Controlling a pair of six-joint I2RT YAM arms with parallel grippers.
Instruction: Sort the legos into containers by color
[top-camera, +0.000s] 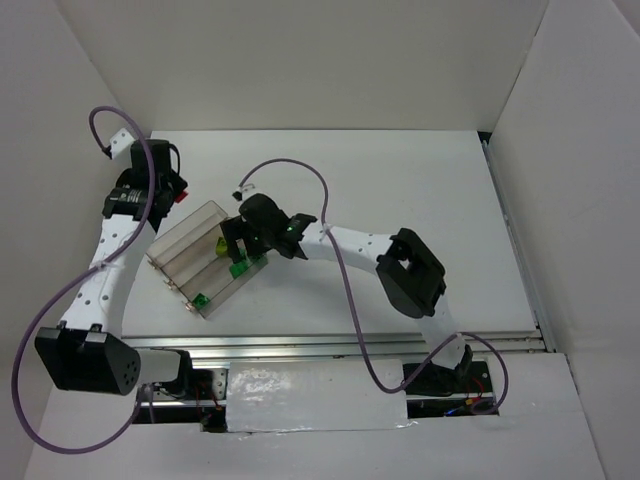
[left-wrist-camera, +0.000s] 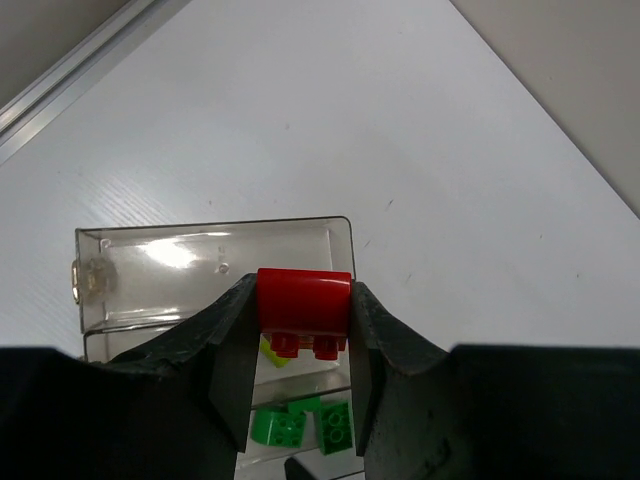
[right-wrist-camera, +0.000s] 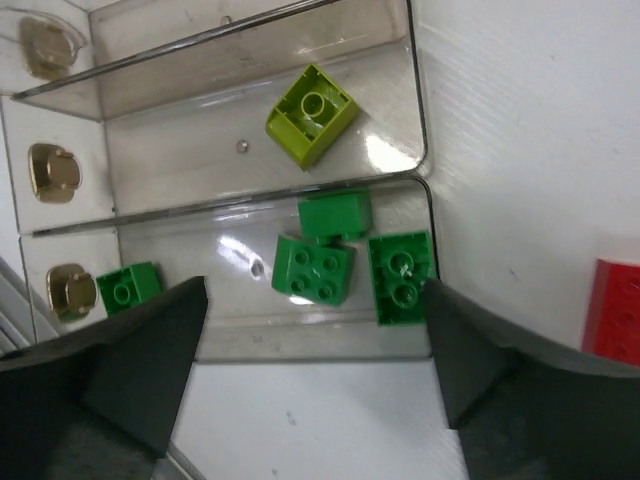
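1. At the left gripper (left-wrist-camera: 302, 335): clamped on a glossy red plastic brick (left-wrist-camera: 304, 298), with matte black fingers (left-wrist-camera: 232, 345) pressed flat against two opposite sides.
2. On that brick: a smooth, softly rounded face toward the wrist camera, with round studs peeking out along the lower edge.
3. Held aloft, overlapping one end of the clear three-trough plastic tray (left-wrist-camera: 190, 262) in the left wrist view, and not resting in any trough.
4. At the right gripper (right-wrist-camera: 312, 335): spread wide, with dark angular fingers (right-wrist-camera: 150, 370) well apart, pinching nothing, poised over the tray's outer trough.
5. In that outer trough, four bright green studded bricks:
   - a square four-stud one (right-wrist-camera: 312, 268)
   - a two-stud one (right-wrist-camera: 402, 277) just beside it
   - a smooth-faced one (right-wrist-camera: 334, 213) against the dividing wall
   - a single-stud one (right-wrist-camera: 128, 287) apart, near one finger
6. In the middle trough: one yellow-green brick (right-wrist-camera: 312, 113), turned askew, with a round ring on its upturned face.
7. Of the tray: thin transparent walls, rounded corners and patches of glare on the floor.
8. Underneath: a flat white tabletop (top-camera: 420, 180), faintly ribbed.
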